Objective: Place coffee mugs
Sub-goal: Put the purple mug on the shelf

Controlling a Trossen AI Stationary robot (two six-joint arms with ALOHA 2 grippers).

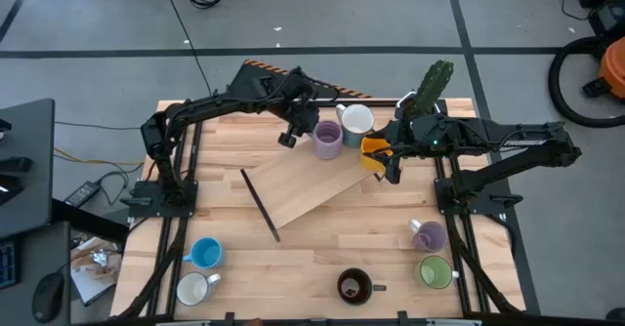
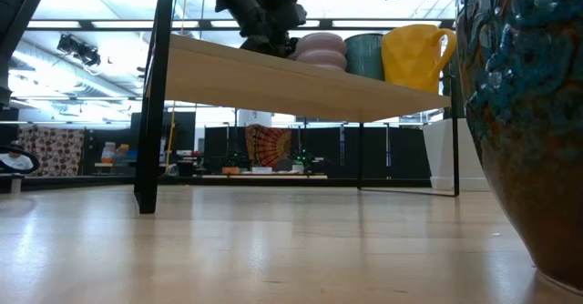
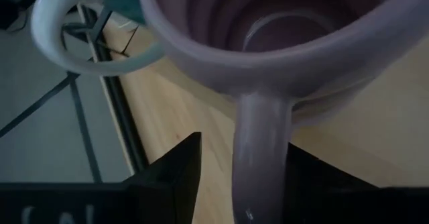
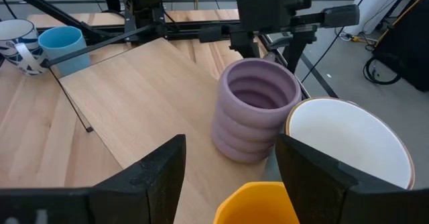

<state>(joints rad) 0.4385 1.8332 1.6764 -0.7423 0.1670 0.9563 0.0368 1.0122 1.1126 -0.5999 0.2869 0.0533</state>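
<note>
1. A raised wooden board (image 1: 308,187) lies tilted on the tabletop (image 1: 293,258), with bare board in front of three mugs lined up along its far edge.
2. The lavender mug (image 1: 328,139) stands upright, mouth up, handle toward the left tool (image 1: 295,134).
3. That tool's fingers sit either side of the handle, parted and not gripping it.
4. A white mug (image 1: 356,119) and orange mug (image 1: 374,153) stand just beside the lavender one.
5. The right tool (image 1: 389,167) is partly open and empty over the orange mug.
</note>
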